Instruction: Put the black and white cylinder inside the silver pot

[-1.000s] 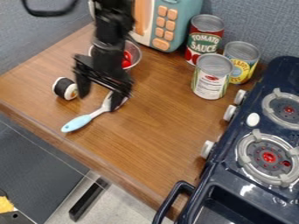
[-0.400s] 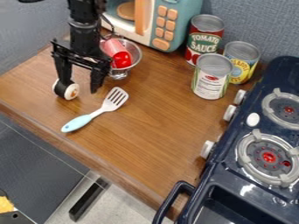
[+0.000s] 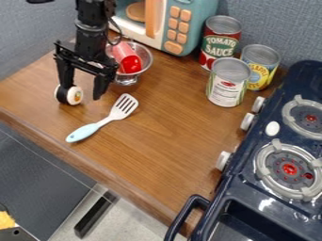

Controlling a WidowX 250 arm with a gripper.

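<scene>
At the left of the frame, the black and white cylinder (image 3: 75, 96) lay on its side on the worktop (image 3: 160, 129), its pale round end with a coloured middle turned toward the lower right. My fingers (image 3: 101, 85) hung over that same part, spread wide with nothing gripped between them; one came down right at the cylinder, though whether it touched I could not tell, and the other stood apart on the bare wood side. Below and a little to the right lay the slotted spatula (image 3: 117, 112), its pale blue handle pointing to the lower left. Next came the silver pot (image 3: 149, 60), in the upper left of the frame, with a red object (image 3: 130, 62) leaning inside it. Farther right stood three cans (image 3: 229, 84), then the dark stove (image 3: 242, 188) at the edge. By my reckoning only the approach was done: the cylinder was outside the pot, and the grasp, the lift, the short carry to the upper right and the release beside that red object were all left to me.
</scene>
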